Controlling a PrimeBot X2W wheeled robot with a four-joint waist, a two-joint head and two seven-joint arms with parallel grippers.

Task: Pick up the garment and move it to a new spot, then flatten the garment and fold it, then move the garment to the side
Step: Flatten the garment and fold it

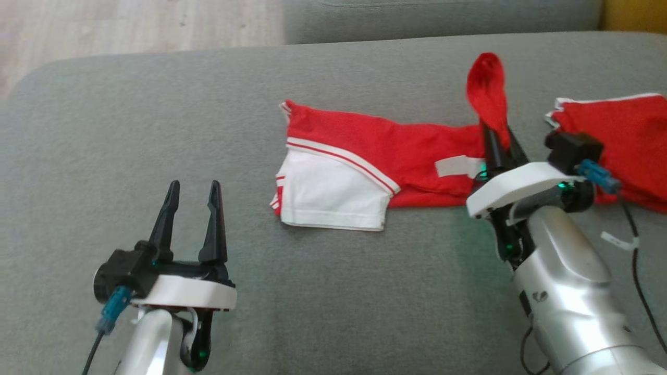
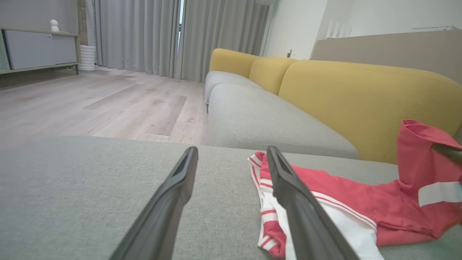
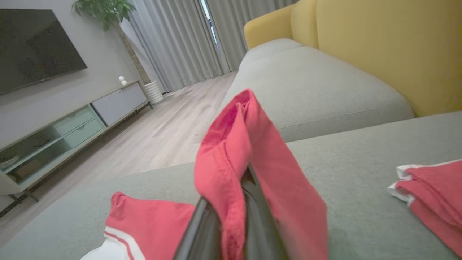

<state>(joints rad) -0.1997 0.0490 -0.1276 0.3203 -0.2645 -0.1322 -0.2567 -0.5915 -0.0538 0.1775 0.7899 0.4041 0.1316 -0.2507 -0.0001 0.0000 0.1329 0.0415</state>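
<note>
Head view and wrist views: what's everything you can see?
garment: one, red and white, mid-sofa, one end lifted
second garment: one, red, white trim, right of it
sofa: one, grey seats, yellow backs, under both garments
floor: one, pale wood, beyond sofa
curtains: one set, grey, far wall
TV: one, black, on wall
cabinet: one, grey-green, under TV
plant: one, green, by curtains
left hand: one, black, open, over sofa's left
right hand: one, black, shut on garment's lifted end

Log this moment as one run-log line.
right gripper: shut on garment, edge raised | left gripper: open, apart from garment | second garment: far right | surface: grey cushion
</note>
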